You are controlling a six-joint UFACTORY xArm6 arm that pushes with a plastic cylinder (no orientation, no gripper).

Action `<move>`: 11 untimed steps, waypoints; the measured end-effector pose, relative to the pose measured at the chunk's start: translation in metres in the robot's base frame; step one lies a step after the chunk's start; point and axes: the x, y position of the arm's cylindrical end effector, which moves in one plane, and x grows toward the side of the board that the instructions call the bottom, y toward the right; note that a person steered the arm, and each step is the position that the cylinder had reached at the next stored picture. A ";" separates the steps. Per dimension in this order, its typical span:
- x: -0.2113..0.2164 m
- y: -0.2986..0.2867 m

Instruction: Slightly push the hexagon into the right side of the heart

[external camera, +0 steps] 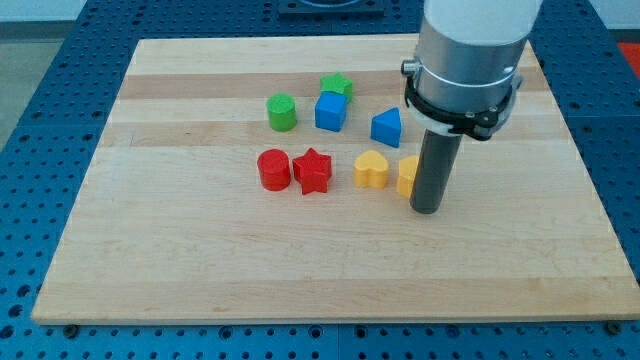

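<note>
One raised frontal view (fairly near) overlooks the wooden board [200,250].

A pale wooden board [200,260] with light and tan grain stripes is lying on a blue table [60,100] dotted with holes. Showing on it are a green cylinder [282,112], a green star [337,86], a blue cube [331,111], a blue wedge-like block [386,127], a red cylinder [273,169], a red star [313,170], a yellow heart [371,170] and a yellow hexagon [407,175]. The dark grey rod is ending in my tip [427,210].
</note>
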 end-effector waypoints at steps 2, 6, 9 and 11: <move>-0.005 0.008; -0.019 0.025; -0.020 0.015; -0.023 0.006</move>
